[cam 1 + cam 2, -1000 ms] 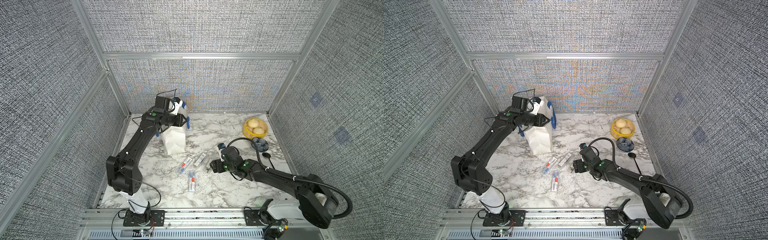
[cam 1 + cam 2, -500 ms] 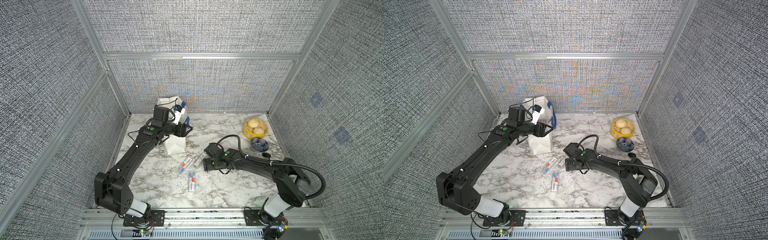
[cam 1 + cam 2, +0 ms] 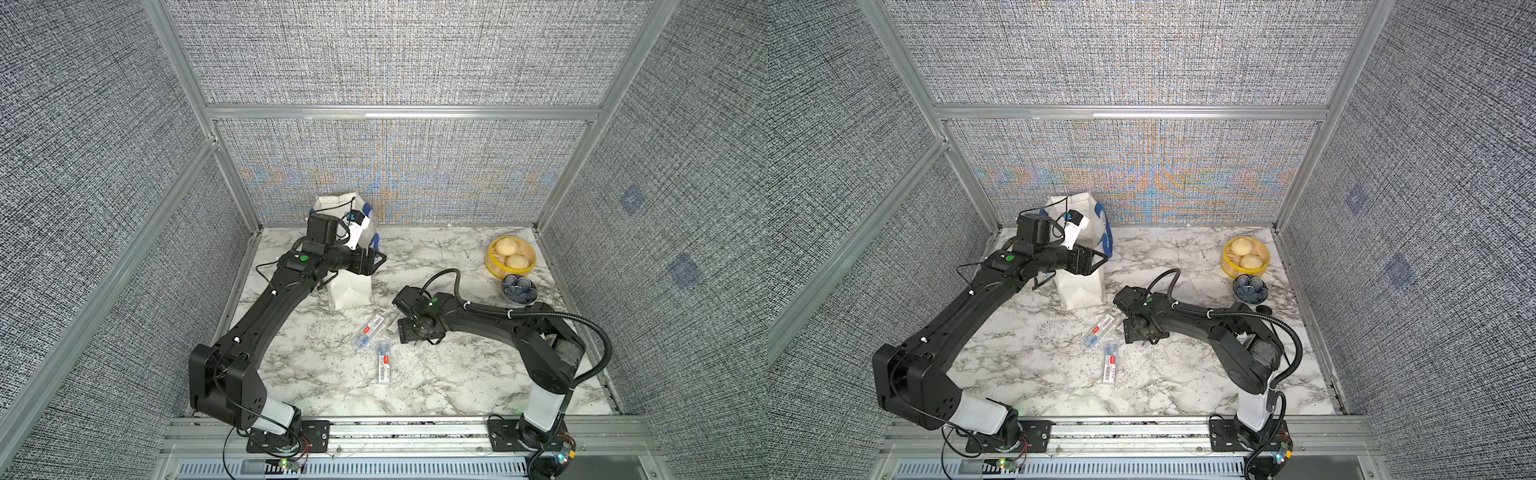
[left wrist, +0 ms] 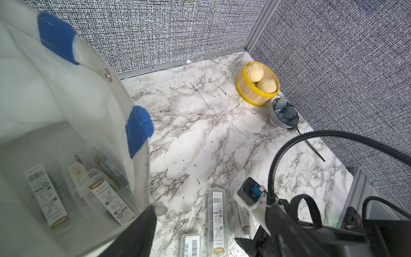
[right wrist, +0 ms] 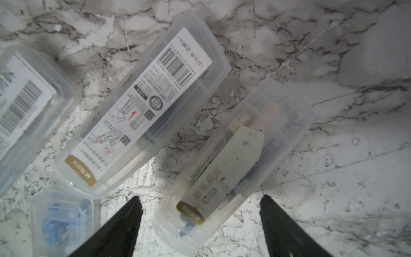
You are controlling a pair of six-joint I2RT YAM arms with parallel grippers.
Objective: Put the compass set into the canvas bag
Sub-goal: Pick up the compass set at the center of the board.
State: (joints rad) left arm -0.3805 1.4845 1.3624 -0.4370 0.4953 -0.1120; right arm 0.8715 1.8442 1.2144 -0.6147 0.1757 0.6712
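The white canvas bag (image 3: 351,291) (image 3: 1081,291) stands upright at the back left, with blue handles at its rim. My left gripper (image 3: 376,262) (image 3: 1098,259) hovers open at the bag's near rim, holding nothing. In the left wrist view, several compass set cases (image 4: 109,198) lie inside the bag (image 4: 66,100). More clear compass set cases (image 3: 368,330) (image 3: 384,368) lie on the marble. My right gripper (image 5: 200,213) is low over them and open. Its fingers (image 5: 124,229) straddle the end of one clear case (image 5: 233,160) without touching it. A second case (image 5: 144,106) lies beside it.
A yellow steamer basket with two buns (image 3: 510,257) and a blue patterned bowl (image 3: 518,289) sit at the back right, with a black spoon (image 4: 311,146) beside the bowl. A small case with blue contents (image 5: 62,218) lies near the right gripper. Grey walls enclose three sides.
The left gripper has opened at the bag's rim and moved slightly toward the bag's front. The right arm swung left and now hangs over the cases on the table.
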